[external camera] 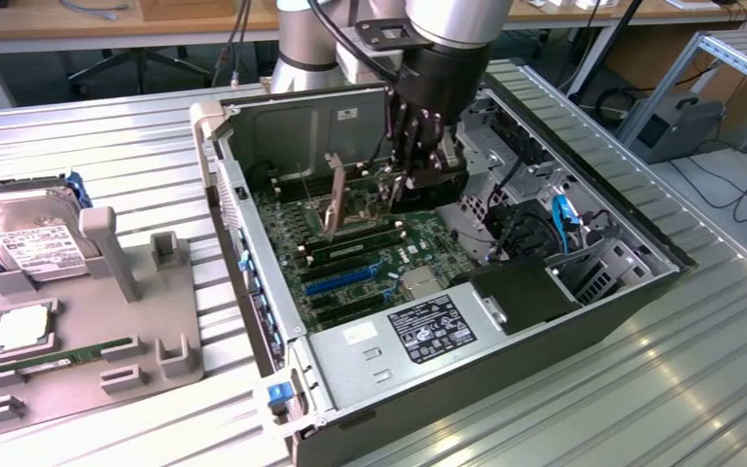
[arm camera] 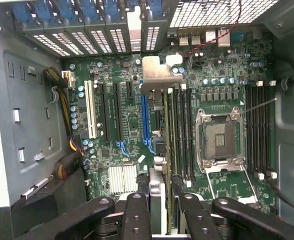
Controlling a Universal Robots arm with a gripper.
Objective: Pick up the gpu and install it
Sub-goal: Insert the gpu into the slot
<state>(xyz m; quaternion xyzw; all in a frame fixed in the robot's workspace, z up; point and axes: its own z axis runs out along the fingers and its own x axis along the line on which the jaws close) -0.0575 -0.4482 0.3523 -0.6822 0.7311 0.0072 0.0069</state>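
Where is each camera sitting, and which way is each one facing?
Exterior view: sits high off the arm, looking down at an angle into the open computer case on the ribbed table; the arm and its claw reach into the case.
Wrist view: sits on the wrist, looking along the claw onto the motherboard; its black fingers show, closed on the gpu seen edge-on.
Shared: both show the claw, the motherboard and its blue slot.

gpu (arm camera: 158,80): slim black card, pale metal bracket at one end, held upright edge-on over motherboard (arm camera: 129,125) inside open case (external camera: 614,326)
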